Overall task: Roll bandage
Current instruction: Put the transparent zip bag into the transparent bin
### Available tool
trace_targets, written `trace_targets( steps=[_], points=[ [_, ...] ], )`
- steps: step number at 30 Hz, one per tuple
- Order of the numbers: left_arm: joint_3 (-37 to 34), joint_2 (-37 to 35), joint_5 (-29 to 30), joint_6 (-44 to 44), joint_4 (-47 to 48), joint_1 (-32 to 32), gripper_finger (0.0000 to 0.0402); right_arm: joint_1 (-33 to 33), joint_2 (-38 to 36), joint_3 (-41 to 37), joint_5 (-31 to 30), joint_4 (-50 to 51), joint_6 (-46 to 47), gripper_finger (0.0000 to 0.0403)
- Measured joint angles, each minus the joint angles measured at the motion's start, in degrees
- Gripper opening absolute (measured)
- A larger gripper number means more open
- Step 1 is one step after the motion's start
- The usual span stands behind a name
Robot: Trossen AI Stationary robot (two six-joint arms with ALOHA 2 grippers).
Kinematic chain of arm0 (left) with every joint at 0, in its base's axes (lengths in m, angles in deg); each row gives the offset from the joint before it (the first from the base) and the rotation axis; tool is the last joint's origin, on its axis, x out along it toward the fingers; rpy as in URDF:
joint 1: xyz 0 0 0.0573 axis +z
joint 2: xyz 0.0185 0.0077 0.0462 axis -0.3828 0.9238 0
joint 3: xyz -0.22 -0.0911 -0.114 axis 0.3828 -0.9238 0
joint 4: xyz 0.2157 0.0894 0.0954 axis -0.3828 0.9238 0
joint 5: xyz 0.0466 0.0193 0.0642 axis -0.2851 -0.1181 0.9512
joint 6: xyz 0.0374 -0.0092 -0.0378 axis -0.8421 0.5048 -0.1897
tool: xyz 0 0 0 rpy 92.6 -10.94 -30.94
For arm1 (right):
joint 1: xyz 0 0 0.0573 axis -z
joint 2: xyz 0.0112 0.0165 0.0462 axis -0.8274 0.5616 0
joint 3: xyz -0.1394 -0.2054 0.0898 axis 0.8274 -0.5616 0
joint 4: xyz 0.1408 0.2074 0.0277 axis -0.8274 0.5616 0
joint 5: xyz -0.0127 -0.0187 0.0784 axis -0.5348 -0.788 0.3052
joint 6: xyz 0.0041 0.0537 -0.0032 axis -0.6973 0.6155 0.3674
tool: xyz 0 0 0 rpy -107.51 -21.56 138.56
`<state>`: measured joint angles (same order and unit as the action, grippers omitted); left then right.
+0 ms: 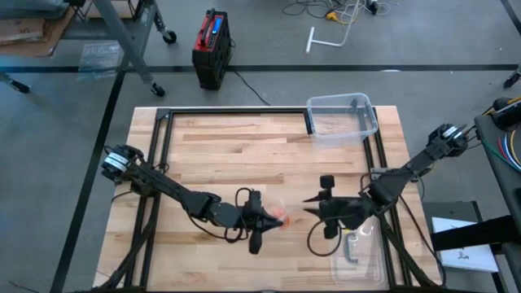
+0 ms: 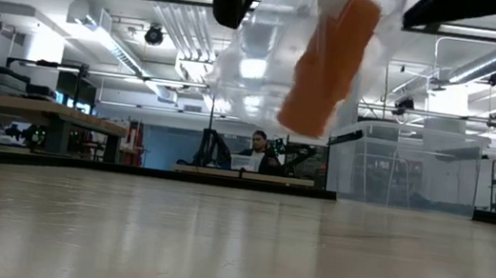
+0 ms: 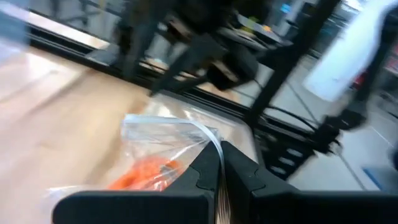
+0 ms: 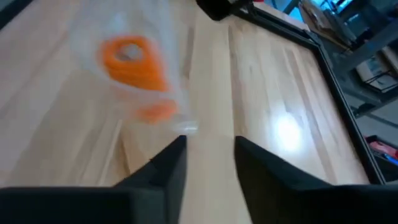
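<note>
The orange bandage [image 2: 328, 61] is a compact roll inside a crumpled clear plastic wrapper [image 2: 257, 73]. It hangs clear above the table near the middle of the near edge. It also shows in the high view [image 1: 278, 216] and in the right wrist view [image 4: 129, 59]. My left gripper [image 3: 221, 163] is shut on the wrapper. My right gripper [image 4: 209, 155] is open and empty, just right of the wrapper and pointing toward it. My left gripper pinches a gathered edge of the clear wrapper [image 3: 210, 138] between its two fingers, coming level from the table's left. The wrapper is lifted clear of the table. The orange bandage [image 3: 144, 174] sits inside it and hangs tilted below the fingers.
A clear plastic bin [image 1: 343, 119] stands at the far right of the table. A flat clear tray [image 1: 358, 254] with a grey part lies at the near right corner. A black metal frame [image 1: 159, 155] runs along the table's sides and far edge.
</note>
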<state>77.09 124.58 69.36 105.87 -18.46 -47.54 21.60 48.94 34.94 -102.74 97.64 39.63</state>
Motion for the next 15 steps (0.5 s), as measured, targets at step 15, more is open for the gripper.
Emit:
trace_targets(
  steps=[15],
  points=[
    [1.7, -0.3, -10.6, -7.7, -1.9, -0.9, 0.0, 1.9, 4.5, 0.1, 18.3, -13.7, -10.0, 0.0226]
  ],
)
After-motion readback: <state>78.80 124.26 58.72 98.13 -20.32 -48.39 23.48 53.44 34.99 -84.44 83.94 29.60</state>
